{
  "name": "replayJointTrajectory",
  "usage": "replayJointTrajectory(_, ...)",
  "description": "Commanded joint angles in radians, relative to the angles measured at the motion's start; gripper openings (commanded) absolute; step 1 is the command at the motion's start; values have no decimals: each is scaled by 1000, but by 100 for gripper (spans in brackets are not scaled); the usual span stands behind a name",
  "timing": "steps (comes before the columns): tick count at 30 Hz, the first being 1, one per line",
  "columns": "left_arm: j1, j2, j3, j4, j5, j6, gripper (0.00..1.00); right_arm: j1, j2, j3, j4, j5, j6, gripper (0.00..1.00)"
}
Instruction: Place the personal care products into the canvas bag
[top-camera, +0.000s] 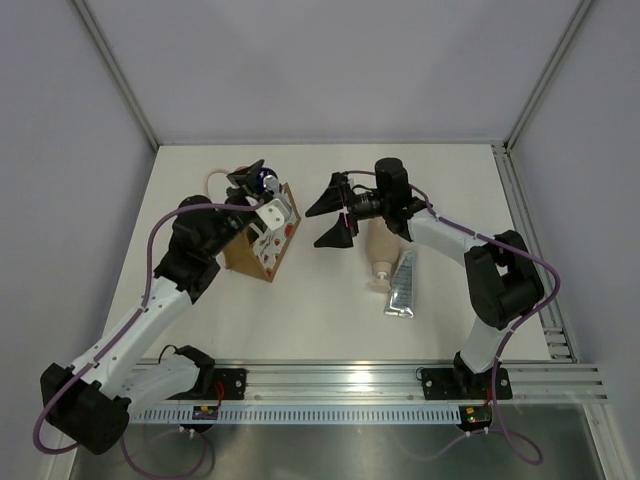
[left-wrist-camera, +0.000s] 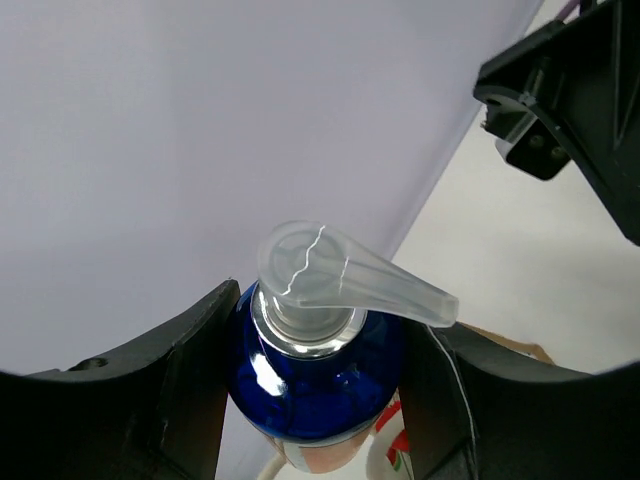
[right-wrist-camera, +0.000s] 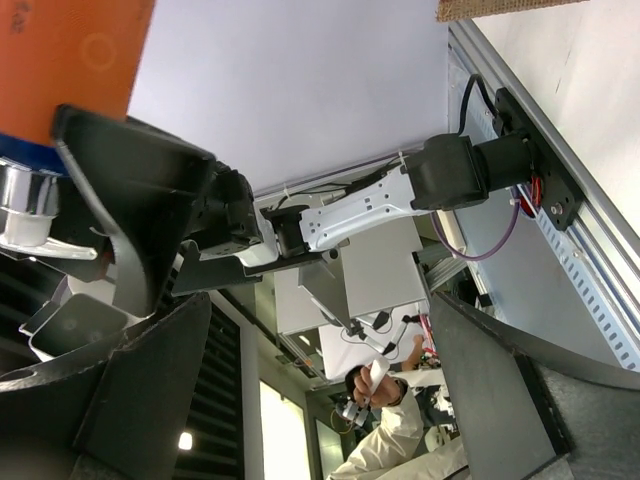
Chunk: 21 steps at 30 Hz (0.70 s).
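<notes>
1. A blue pump bottle (left-wrist-camera: 315, 375) is clamped between the left gripper's (left-wrist-camera: 315, 405) jaws, over the far end of the canvas bag (top-camera: 245, 256).
2. The right gripper's (top-camera: 332, 218) jaws are spread wide with nothing between them, just beside the beige bottle (top-camera: 380, 250) and silver tube (top-camera: 402, 285), which are laid on the table (top-camera: 300, 320).

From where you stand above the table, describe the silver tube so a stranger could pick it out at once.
On the white table, look right of centre, just inside the bend of the right arm. Two products lie side by side there: the beige bottle and, on its right, the silver tube. The tube is the flat, shiny grey one; its neighbour is rounded and beige.
</notes>
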Motion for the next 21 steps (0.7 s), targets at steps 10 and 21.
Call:
replayJointTrajectory(10,148,-26,65,240,-43,-191,0,-29,-33,-5,-9,-41,-32,99)
replayJointTrajectory(21,238,-60,29,161,-15,-378,0,-64,-39,-8,-10,-40,-35,99)
